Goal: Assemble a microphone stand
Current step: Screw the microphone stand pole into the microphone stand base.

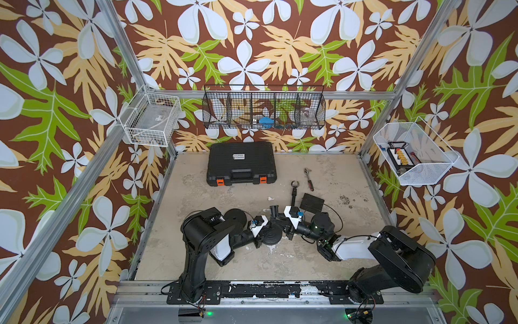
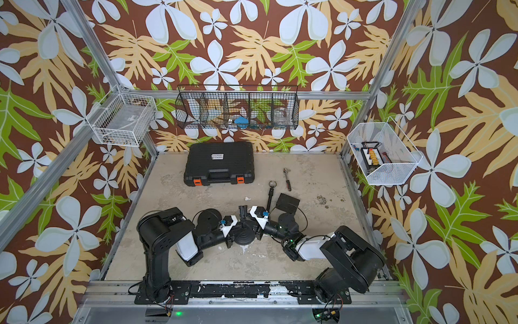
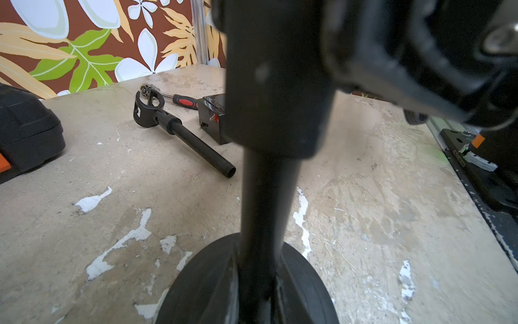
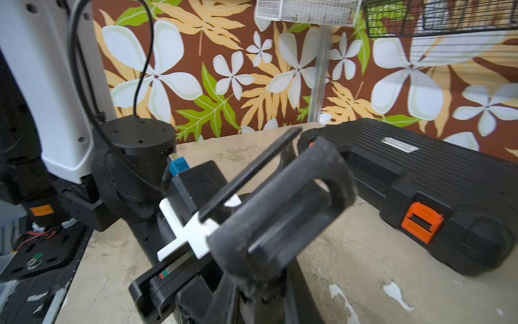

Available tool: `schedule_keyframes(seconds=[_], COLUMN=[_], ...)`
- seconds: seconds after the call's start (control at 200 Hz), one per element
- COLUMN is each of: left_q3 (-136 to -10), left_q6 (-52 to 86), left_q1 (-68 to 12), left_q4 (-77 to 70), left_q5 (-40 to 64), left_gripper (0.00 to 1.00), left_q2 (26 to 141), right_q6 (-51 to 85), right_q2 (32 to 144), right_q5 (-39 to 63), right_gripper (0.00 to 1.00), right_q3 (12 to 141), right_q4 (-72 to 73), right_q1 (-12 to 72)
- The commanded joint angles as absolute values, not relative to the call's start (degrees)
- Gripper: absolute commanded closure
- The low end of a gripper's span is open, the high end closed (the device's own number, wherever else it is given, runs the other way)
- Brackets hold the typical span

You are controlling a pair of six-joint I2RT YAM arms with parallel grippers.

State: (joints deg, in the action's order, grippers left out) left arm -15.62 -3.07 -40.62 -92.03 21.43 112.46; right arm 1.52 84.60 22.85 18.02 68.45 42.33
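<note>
Toward the near middle of the desk (image 1: 280, 266), planted upright in the round base (image 1: 271, 238): the stand pole (image 3: 269, 196). Clenched low on it with the left claw (image 1: 260, 238), apparently to hold it plumb and stop the base from turning. Reaching in at the thicker collar (image 3: 274, 98) with the right claw (image 1: 275, 214), jaws closed on it. Likely tightening that joint. Lying flat farther back, well apart and ready for fitting: clip arm (image 1: 293, 196), just beside a small black box (image 1: 311, 202), near a ratchet wrench (image 1: 309, 179).

A slotted black stand piece fills the middle of my view, blurred (held in my right gripper); left arm's wrist (image 4: 196, 188) just beyond it, black tool case (image 4: 420, 174) by the back edge of the table (image 4: 364, 269).
</note>
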Motion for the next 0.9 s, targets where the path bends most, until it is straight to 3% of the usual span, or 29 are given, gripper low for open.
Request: schedule_keyframes(seconds=[0.0, 0.19, 0.365, 0.716, 0.896], left_q3=[-15.54, -15.34, -15.16, -15.61, -15.82], left_q6=[1.22, 1.54, 1.91, 2.46, 2.29], left_q1=[-40.43, -40.43, -40.43, -40.43, -40.43], left_q4=[-101.25, -101.52, -102.11, -102.62, -102.65], left_q5=[19.06, 19.12, 19.14, 19.35, 19.38], left_gripper=[0.86, 0.85, 0.83, 0.75, 0.84], left_q2=[111.8, 110.96, 110.54, 110.3, 110.85], right_q6=[2.78, 4.18, 5.27, 5.53, 5.65], right_q2=[83.19, 84.07, 85.58, 87.36, 87.52], right_q5=[5.39, -10.12, -16.95, -14.02, -12.83], right_gripper=[1.0, 1.0, 1.0, 1.0, 1.0], right_q3=[16.37, 16.4, 18.22, 19.33, 19.6], right_q4=[61.05, 58.22, 55.55, 57.26, 56.95], right_q1=[46.21, 53.73, 57.23, 58.26, 58.2])
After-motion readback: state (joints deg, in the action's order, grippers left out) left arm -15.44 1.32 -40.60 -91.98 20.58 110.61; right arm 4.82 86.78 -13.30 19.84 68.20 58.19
